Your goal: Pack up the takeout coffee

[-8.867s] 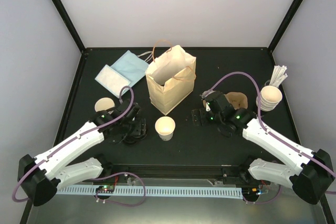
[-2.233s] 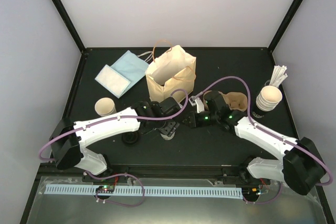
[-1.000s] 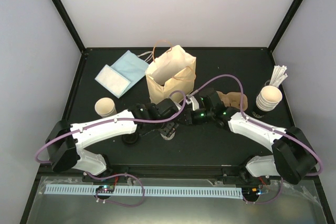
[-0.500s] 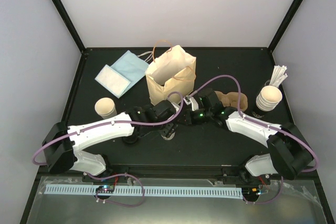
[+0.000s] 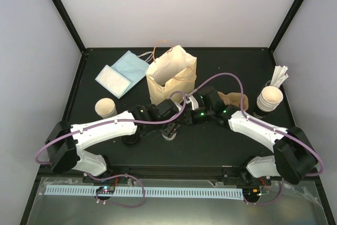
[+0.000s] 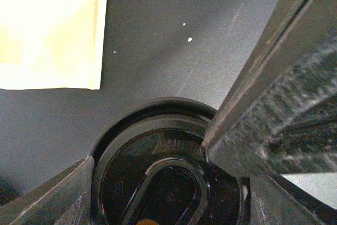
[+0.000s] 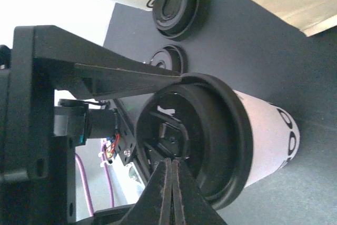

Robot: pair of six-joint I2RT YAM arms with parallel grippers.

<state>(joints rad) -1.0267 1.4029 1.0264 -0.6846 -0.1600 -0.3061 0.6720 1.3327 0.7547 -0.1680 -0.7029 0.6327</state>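
Cup: light, thin paper, crushable; we'd hold mid-wall, gently. R jaws closed over lid; L jaws straddle lid, can't tell if gripping.

**Three cameras, one crowded spot**

My overhead camera sits above and behind the arm bases. It looks down and forward over the whole black table from well off. My left wrist camera points almost straight down and is very close. The black lid fills its lower half between its own fingers, and a corner of the paper bag shows at top left. My right wrist camera is rolled onto its side and looks across the table at the lidded cup from close by. Both wrist views share that lid. All three catch the bag, and overhead the arms cover most of the cup.
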